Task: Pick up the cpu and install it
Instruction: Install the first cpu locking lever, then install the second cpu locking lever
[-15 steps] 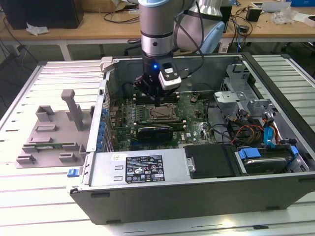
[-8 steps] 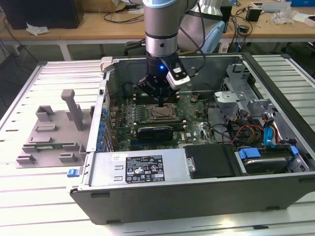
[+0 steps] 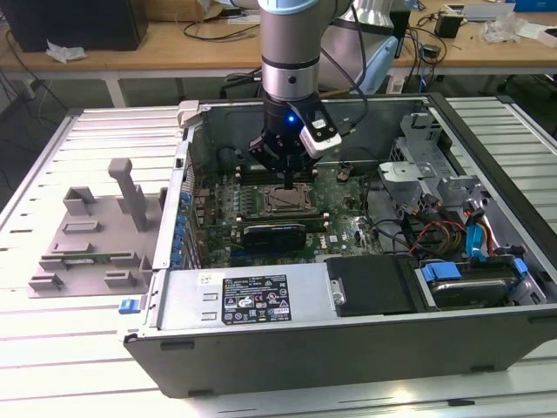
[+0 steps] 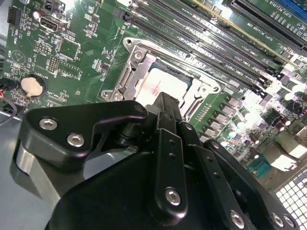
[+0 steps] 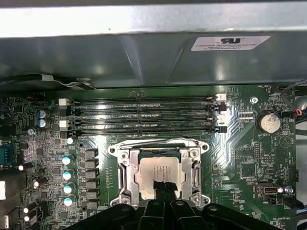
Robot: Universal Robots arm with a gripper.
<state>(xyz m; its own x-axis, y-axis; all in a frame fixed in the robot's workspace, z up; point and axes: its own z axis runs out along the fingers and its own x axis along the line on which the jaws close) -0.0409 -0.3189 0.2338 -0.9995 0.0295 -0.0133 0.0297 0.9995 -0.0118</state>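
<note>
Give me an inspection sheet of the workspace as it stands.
Surface: slatted metal table, open computer case lying on it.
Job's things: cpu sits inside the socket frame on the motherboard.
Clutter: grey fixture block beside the case.
Grippers: gripper directly above the cpu; shut, holding nothing.
Cables: bundle inside the case.
Surroundings: wooden benches behind.

- A white slatted table [image 3: 70, 383] is carrying everything.
- 1 open computer case [image 3: 348, 348] is lying on it.
- 1 grey plastic fixture [image 3: 91, 235] is sitting just beside the case.
</note>
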